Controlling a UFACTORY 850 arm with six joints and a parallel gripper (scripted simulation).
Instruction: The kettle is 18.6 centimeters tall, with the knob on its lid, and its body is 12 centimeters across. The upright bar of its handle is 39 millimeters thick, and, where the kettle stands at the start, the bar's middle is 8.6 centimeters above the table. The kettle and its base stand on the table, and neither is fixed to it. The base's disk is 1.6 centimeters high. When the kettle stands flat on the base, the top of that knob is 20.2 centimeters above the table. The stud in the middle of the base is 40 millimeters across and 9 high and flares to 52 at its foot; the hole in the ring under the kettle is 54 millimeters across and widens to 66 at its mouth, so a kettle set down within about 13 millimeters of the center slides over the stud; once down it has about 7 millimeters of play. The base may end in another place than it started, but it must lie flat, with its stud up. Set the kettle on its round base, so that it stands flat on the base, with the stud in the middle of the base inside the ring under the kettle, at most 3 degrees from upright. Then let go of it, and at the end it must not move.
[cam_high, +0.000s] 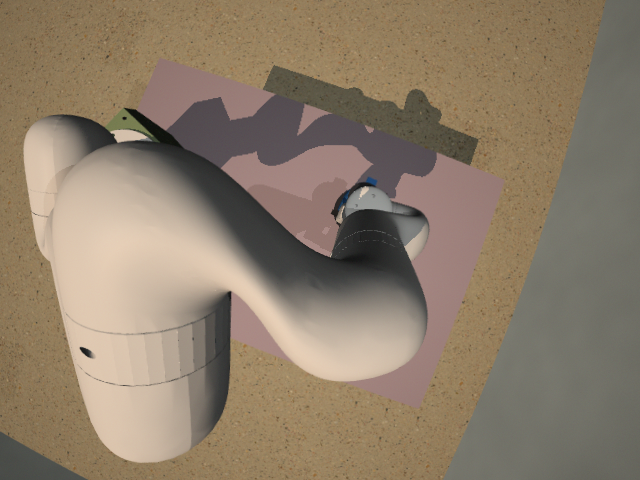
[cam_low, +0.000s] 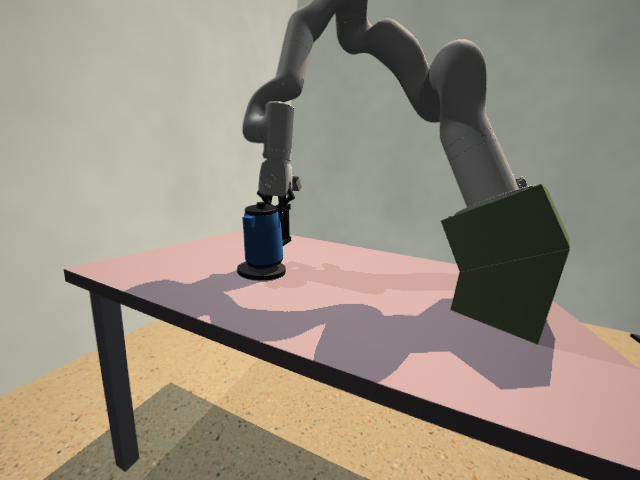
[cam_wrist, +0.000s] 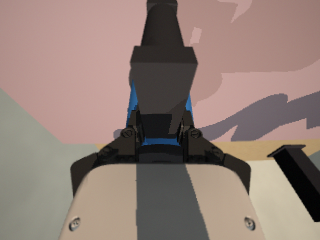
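The blue kettle (cam_low: 262, 240) (cam_high: 371, 181) (cam_wrist: 132, 108) has a dark lid and knob and looks close to upright. My gripper (cam_low: 285, 238) points down and is shut on the dark handle (cam_wrist: 163, 90) at the kettle's right side in the exterior view. The round dark base (cam_low: 242, 273) lies flat on the table under the kettle. The kettle's underside appears a little above the disk, with a narrow gap and slightly right of its middle. The stud and the ring's hole are hidden or too small to make out. The top view shows the kettle mostly covered by the arm.
The pink table (cam_high: 465, 206) (cam_low: 180, 258) has a dark edge at the front in the exterior view. The arm's green mount (cam_low: 509, 258) (cam_high: 124, 119) stands at the table's other end. The arm's shadows fall across the table.
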